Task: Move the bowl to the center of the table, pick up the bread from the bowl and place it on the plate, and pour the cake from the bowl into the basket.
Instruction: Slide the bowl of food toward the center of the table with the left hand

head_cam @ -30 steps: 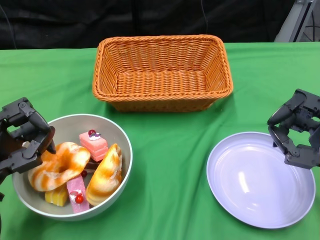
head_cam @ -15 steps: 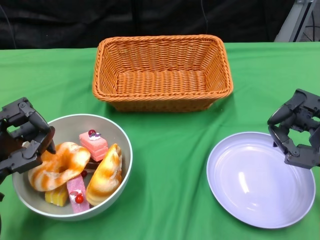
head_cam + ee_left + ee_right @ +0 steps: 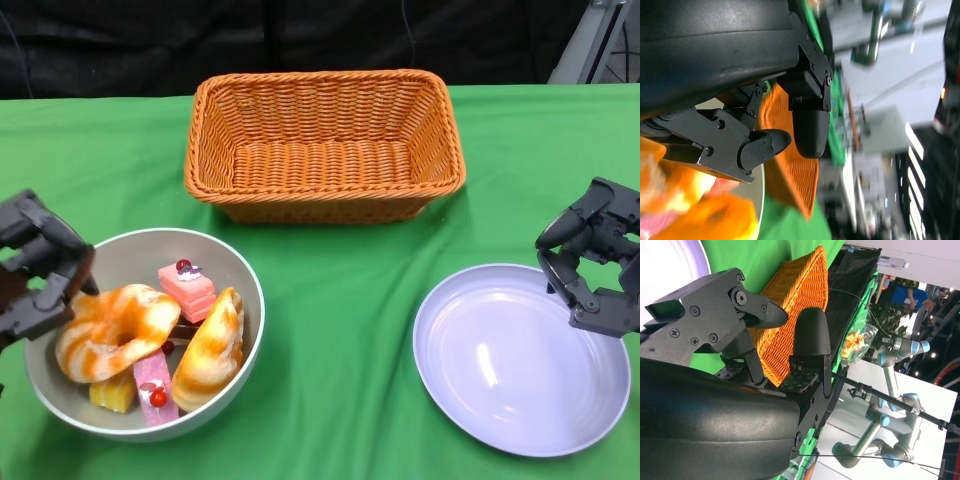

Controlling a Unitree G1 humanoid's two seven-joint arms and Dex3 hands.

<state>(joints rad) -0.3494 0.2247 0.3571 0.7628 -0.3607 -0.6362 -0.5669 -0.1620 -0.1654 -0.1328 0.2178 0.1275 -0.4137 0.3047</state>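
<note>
Left hand (image 3: 35, 265) and right hand (image 3: 595, 258): matte black, blocky segmented fingers, small screw heads; rounded black shell behind.

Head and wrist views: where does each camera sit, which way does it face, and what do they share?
Head view: high at the robot's front, looking down on the green table; left hand by the grey bowl of bread and cake, right hand by the empty lavender plate.
Right wrist view: behind the right hand, facing the orange wicker basket.
Left wrist view: behind the left hand, blurred, over the bowl.
Shared: all three show the basket.
</note>
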